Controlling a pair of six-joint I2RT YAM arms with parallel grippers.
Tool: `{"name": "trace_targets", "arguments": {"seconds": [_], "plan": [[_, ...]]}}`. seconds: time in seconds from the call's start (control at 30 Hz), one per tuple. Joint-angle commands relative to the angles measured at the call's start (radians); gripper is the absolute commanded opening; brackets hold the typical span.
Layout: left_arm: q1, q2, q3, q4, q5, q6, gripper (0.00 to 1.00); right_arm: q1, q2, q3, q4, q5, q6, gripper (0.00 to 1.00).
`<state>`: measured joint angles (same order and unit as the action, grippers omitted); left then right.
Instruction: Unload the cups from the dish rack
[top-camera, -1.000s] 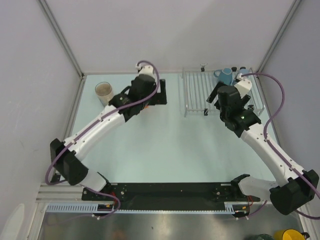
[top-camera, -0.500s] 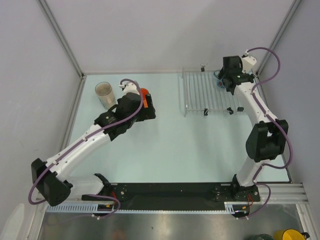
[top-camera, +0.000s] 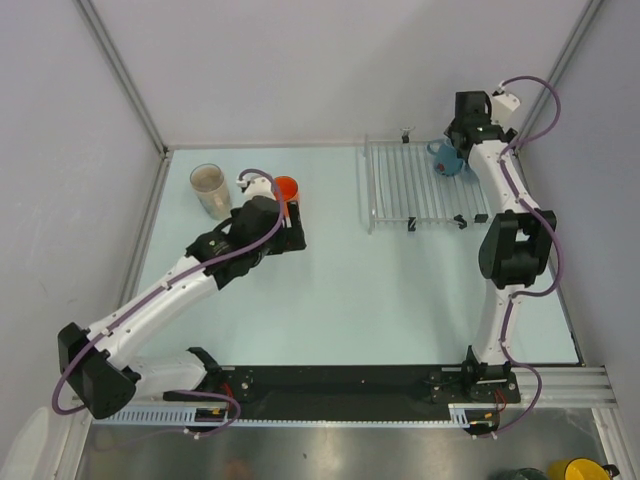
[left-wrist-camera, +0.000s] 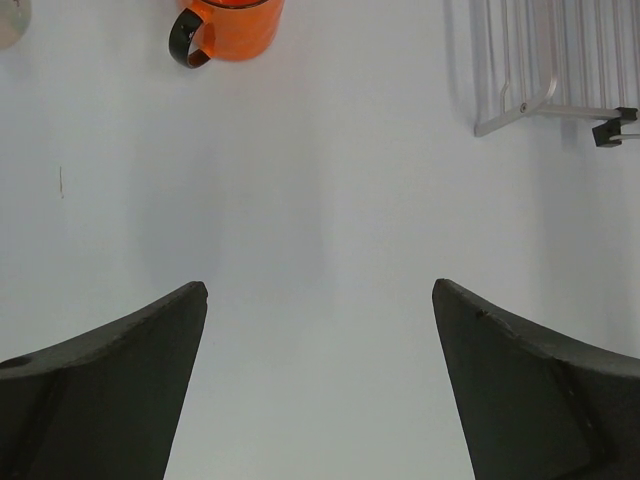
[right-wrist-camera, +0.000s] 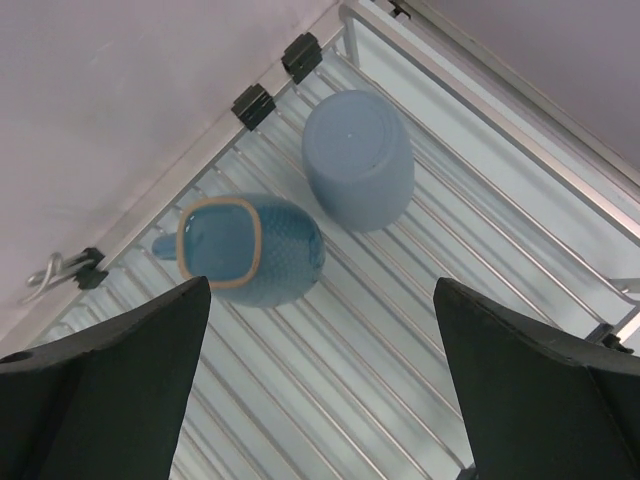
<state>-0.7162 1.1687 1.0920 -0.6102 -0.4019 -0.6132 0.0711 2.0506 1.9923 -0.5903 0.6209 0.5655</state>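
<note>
The orange mug (top-camera: 286, 186) stands on the table with the beige tumbler (top-camera: 208, 190) to its left. My left gripper (top-camera: 293, 226) is open and empty just in front of the mug, apart from it. In the left wrist view the orange mug (left-wrist-camera: 228, 25) is far beyond the open left gripper (left-wrist-camera: 320, 290). The dish rack (top-camera: 400, 190) holds the teal-blue mug (top-camera: 447, 158) at its back right. My right gripper (top-camera: 466, 130) hovers open above that corner. In the right wrist view the teal-blue mug (right-wrist-camera: 250, 250) lies beside the upturned light-blue cup (right-wrist-camera: 358, 160) on the rack (right-wrist-camera: 400, 340), under the open right gripper (right-wrist-camera: 320, 290).
The booth's grey walls close in behind the rack and on both sides. A yellow mug (top-camera: 575, 470) sits off the table at the bottom right. The rack's near left corner (left-wrist-camera: 520, 105) shows in the left wrist view.
The left gripper drew back from the orange mug toward me. The right arm swung from the rack's front to above its back right corner.
</note>
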Motion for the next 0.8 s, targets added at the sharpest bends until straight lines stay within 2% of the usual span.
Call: {"name": "trace_targets", "arguments": {"seconds": [0.0,0.27,0.77], "plan": [[-0.006,0.022,0.003,0.007,-0.025,-0.016,1.0,-0.039,0.037,0.051,0.015,0.007,0.034,1.0],[-0.006,0.068,0.019,0.009,-0.018,-0.008,1.0,-0.099,0.103,0.074,0.063,-0.052,0.073,1.0],[-0.006,0.124,0.006,0.027,0.003,-0.028,1.0,-0.155,0.183,0.112,0.181,-0.142,0.048,0.98]]}}
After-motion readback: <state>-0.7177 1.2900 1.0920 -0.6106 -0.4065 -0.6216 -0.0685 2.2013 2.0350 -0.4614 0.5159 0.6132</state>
